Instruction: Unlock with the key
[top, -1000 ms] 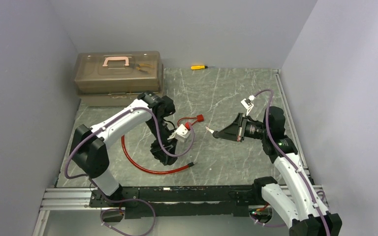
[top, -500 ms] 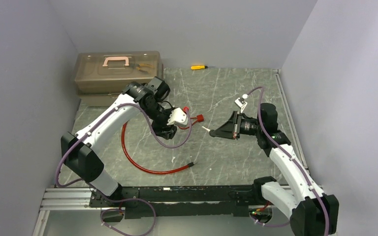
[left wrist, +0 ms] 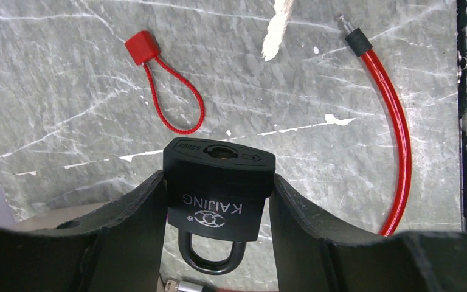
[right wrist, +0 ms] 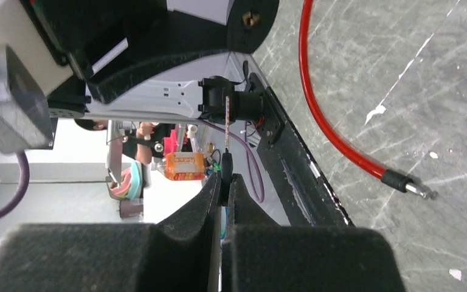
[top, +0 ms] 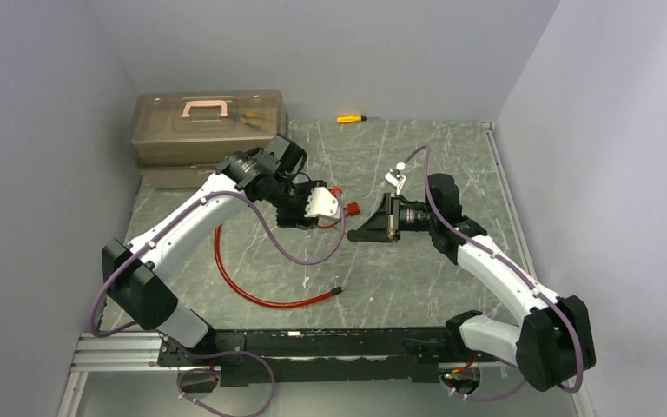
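Padlock [left wrist: 219, 204] held off the desk [top: 399, 278]: the left pincer [left wrist: 217, 182] is clamped on the black lock body from both sides. The keyhole end faces away from the wrist and the shackle points back towards it. The right pincer [right wrist: 224, 180] is pressed together on the dark head of the key [right wrist: 227, 159], whose thin blade points at the left arm. Seen from above, the two pincers face each other near the middle of the desk, close together, with the key apart from the lock. A red cable [left wrist: 395, 134] curves across the marbled surface below, and a small red loop tag [left wrist: 173, 91] lies beside it. A brown toolbox [top: 208, 122] sits in the far left corner, with a yellow screwdriver [top: 352, 118] by the back wall.
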You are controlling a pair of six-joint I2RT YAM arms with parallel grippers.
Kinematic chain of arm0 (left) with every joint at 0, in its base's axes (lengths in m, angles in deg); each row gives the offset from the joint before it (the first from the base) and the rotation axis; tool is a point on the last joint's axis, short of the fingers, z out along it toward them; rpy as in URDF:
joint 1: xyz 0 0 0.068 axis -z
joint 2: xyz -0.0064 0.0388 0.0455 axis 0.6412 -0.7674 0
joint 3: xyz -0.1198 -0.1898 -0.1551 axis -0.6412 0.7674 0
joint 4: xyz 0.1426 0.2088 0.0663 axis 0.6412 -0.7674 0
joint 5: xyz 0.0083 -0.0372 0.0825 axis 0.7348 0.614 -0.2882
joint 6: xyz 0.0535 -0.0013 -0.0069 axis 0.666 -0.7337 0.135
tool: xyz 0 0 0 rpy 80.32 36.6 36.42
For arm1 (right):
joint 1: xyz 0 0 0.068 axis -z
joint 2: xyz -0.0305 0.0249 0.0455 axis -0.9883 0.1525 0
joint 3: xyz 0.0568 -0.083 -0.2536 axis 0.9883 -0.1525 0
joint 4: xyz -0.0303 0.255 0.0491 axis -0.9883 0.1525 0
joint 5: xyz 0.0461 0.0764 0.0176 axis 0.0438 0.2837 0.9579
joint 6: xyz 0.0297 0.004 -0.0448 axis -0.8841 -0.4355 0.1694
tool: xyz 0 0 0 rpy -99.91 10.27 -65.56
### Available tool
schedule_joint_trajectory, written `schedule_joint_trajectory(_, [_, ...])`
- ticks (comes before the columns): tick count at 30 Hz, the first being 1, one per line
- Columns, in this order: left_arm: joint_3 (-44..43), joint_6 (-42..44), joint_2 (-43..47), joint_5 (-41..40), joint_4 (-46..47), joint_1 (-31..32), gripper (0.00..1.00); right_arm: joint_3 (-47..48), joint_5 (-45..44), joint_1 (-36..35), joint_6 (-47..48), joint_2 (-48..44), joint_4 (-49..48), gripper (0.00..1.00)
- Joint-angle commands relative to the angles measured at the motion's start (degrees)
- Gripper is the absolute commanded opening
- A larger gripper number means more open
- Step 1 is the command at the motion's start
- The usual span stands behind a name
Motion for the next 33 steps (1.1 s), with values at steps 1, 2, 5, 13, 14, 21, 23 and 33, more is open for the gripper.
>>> schedule_joint_trajectory(1, [-1.61,-2.21,2.72,0.20,2.58,1.58,0.00,3.91,0.80,-0.90,-1.17,2.46,-5.98,0.00])
schedule_joint_trajectory(2, [-1.69,-2.60,2.73,0.38,2.59,1.82,0.00,4.19,0.82,-1.07,-1.01,2.94,-5.97,0.00])
schedule_joint_trajectory(5, [-1.45,-3.63,3.16,0.28,3.20,2.55,0.00,4.93,0.43,-1.24,-0.44,4.03,-5.86,0.00])
schedule_joint_trajectory(13, [-1.30,-6.59,3.83,-1.55,4.08,4.44,0.00,5.91,-0.10,-2.85,-0.39,5.63,-6.66,0.00])
schedule_joint_trajectory(14, [-1.29,-7.23,3.83,-1.91,4.27,4.62,0.00,5.65,-0.41,-3.05,-0.80,5.81,-7.18,0.00])
schedule_joint_trajectory(21, [-0.36,-8.91,4.73,-2.60,5.19,5.21,0.00,4.64,-1.81,-3.57,-2.00,6.68,-8.16,0.00])
schedule_joint_trajectory(23, [-0.09,-9.11,4.87,-3.07,5.47,5.44,0.00,4.64,-1.96,-3.57,-2.14,6.87,-8.31,0.00])
schedule_joint_trajectory(33, [0.49,-9.72,5.59,-3.24,5.63,5.92,0.00,3.50,-2.33,-3.65,-2.87,7.75,-9.89,0.00])
